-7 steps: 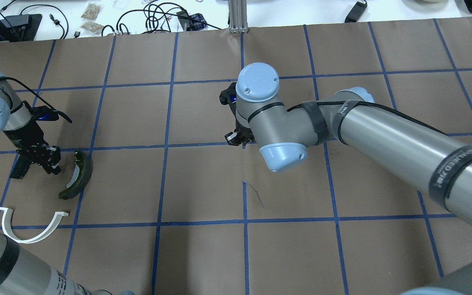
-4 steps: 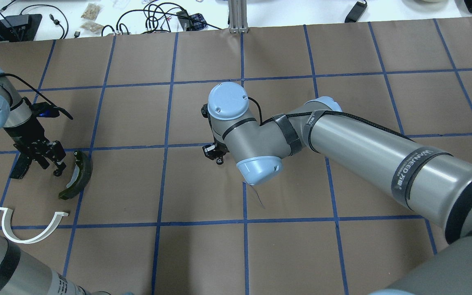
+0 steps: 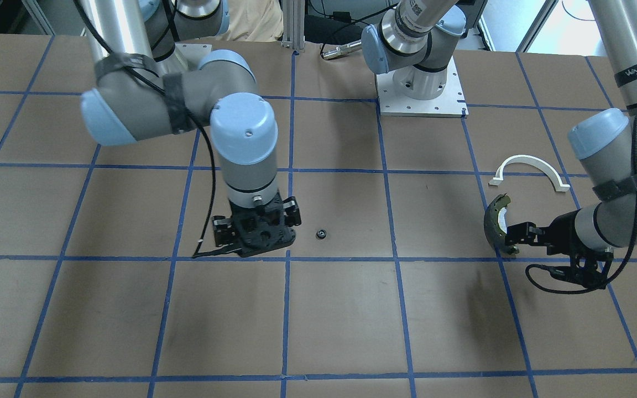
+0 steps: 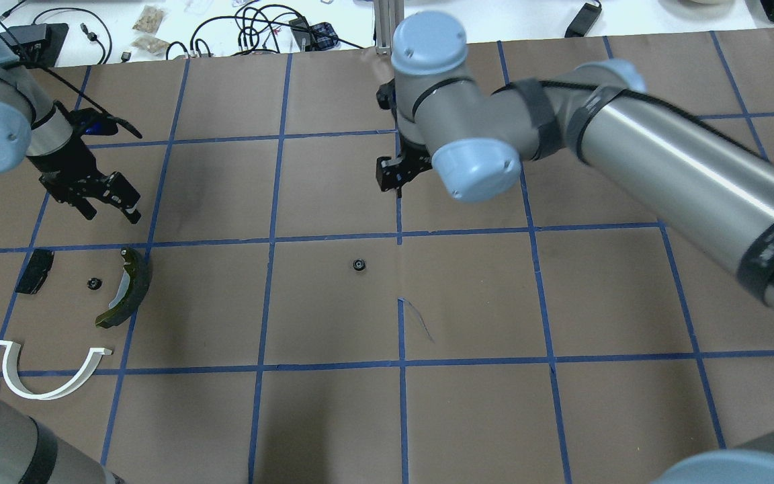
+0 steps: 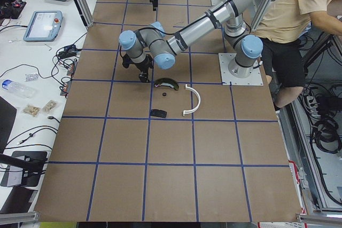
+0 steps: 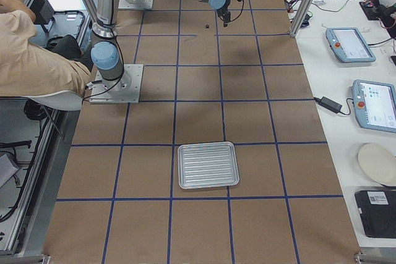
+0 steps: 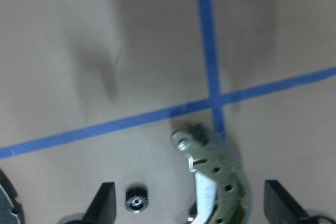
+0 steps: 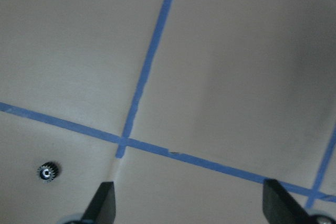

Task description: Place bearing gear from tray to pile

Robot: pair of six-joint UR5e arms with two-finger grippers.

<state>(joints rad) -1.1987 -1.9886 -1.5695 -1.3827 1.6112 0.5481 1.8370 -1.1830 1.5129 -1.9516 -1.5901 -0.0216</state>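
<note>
One small black bearing gear [image 4: 359, 265] lies alone on the brown paper at mid table; it also shows in the right wrist view [image 8: 47, 171]. A second gear [image 4: 94, 283] lies in the pile, between the black brake pad [image 4: 33, 271] and the dark brake shoe [image 4: 125, 286], with the white arch [image 4: 51, 370] nearer the robot. My right gripper [image 4: 390, 178] is open and empty, beyond the mid-table gear. My left gripper [image 4: 108, 198] is open and empty, beyond the pile. The left wrist view shows the pile gear [image 7: 137, 201] beside the shoe [image 7: 220, 182]. The tray [image 6: 208, 165] stands far to my right.
The table is covered in brown paper with a blue tape grid. Cables and small items [image 4: 252, 27] lie on the white bench past the far edge. A person [image 5: 299, 20] sits behind the robot bases.
My right gripper dipped to mid table, left a gear there, then rose and drew back toward the far side. My left gripper left the pile and moved away; a gear now lies there.
</note>
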